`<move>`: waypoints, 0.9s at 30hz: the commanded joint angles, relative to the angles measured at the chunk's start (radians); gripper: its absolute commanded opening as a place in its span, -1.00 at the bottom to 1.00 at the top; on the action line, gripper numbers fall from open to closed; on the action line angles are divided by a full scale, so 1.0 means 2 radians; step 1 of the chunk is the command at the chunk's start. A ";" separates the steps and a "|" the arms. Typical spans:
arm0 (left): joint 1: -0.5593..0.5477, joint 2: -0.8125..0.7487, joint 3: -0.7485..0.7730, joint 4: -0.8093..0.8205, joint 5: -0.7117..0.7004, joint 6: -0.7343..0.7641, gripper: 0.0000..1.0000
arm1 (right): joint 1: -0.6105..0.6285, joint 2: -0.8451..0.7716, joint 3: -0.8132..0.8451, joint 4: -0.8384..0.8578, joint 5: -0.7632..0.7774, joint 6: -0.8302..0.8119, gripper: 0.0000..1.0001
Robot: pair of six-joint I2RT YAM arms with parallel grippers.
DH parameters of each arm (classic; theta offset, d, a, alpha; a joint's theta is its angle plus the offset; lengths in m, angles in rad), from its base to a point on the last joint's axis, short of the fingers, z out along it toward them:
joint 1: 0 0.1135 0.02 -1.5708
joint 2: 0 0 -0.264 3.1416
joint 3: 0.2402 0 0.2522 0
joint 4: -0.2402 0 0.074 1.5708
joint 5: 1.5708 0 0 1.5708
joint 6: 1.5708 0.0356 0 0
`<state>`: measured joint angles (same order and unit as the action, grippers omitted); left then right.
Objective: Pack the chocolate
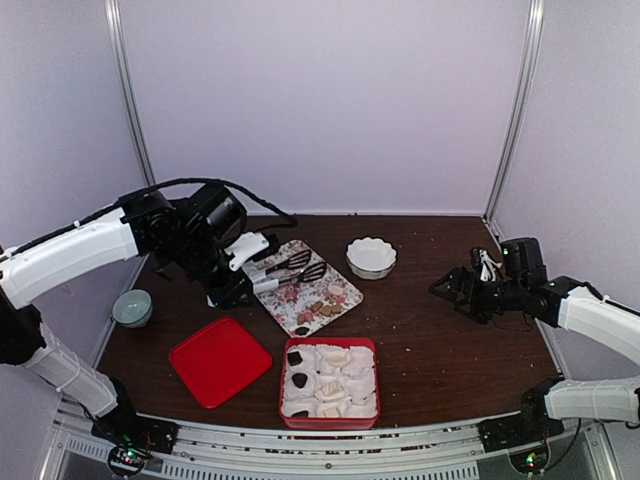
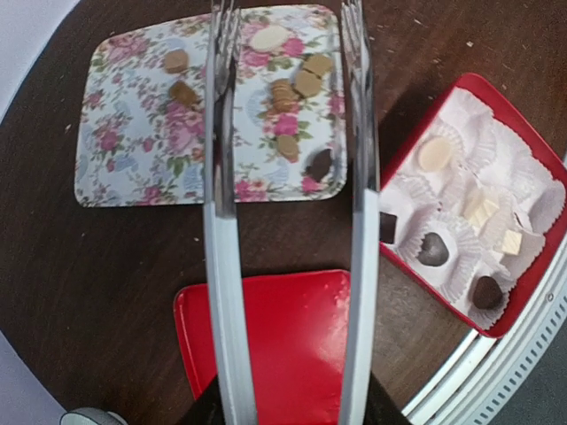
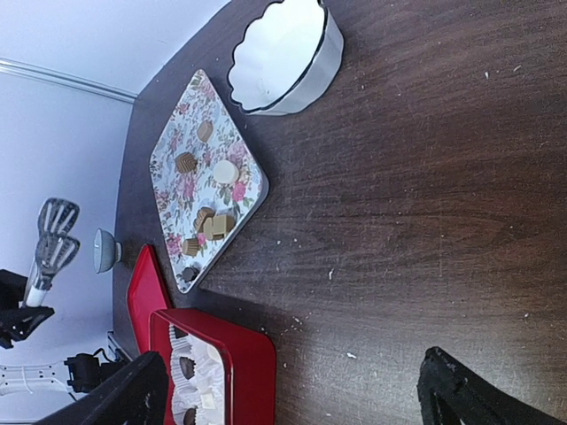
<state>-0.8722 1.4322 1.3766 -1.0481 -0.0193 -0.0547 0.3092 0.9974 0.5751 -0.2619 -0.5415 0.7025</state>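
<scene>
Several pieces left to pack: I see the chocolate [image 2: 306, 82] scattered on the flowered tray [image 2: 133, 168]: tan ones, one pale oval and one dark piece at a corner.
Left gripper [image 1: 243, 288]: clenched on the handle of the tongs [image 2: 221, 221], whose two arms hang spread above the tray with nothing between the tips.
Right gripper [image 3: 297, 390]: released and empty, well apart from the tray on its right.
Step in hand: I judge it to be the pick of the next piece.
Method, pick: I would choose a piece lying alone, such as the dark one at the tray corner. The tan cluster mid-tray sits packed close, and a squeeze there could nudge a neighbour off.
Method, grip: I would set one tip on each side and close only until the piece holds. Small pieces may pop out.
Method, carry: I would lift straight up, then lower well into an unfilled cup before letting go.
Red box [image 1: 330, 424]: just beside the tray on the robot's side. It is lined with white paper cups [image 2: 496, 150], most holding dark or pale pieces; a few look unfilled.
Red lid [image 2: 283, 345]: flat on the table, left of the box and near the tray.
White bowl [image 1: 371, 270]: near the tray's far right side, nothing inside.
Small grey bowl [image 1: 132, 307]: well left of the tray. I cannot tell its contents.
</scene>
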 commanded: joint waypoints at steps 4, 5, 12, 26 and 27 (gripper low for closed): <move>0.086 0.021 0.034 0.007 0.020 -0.035 -0.22 | 0.003 -0.020 -0.004 0.002 0.014 -0.003 1.00; 0.093 0.028 0.036 0.005 0.020 -0.036 -0.22 | 0.003 -0.022 -0.004 -0.001 0.016 -0.004 0.99; 0.114 0.088 0.052 0.000 0.019 -0.038 -0.22 | 0.003 -0.027 -0.007 -0.008 0.023 -0.002 0.99; 0.115 0.199 0.101 -0.004 0.038 -0.039 -0.24 | 0.003 -0.023 -0.011 -0.004 0.030 0.008 0.99; 0.115 0.206 0.103 -0.005 0.036 -0.039 -0.24 | 0.003 -0.022 -0.011 -0.003 0.030 0.010 0.99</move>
<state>-0.6468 1.8122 1.5333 -1.0710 0.0589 -0.1223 0.3092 0.9546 0.5632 -0.2771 -0.5045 0.7113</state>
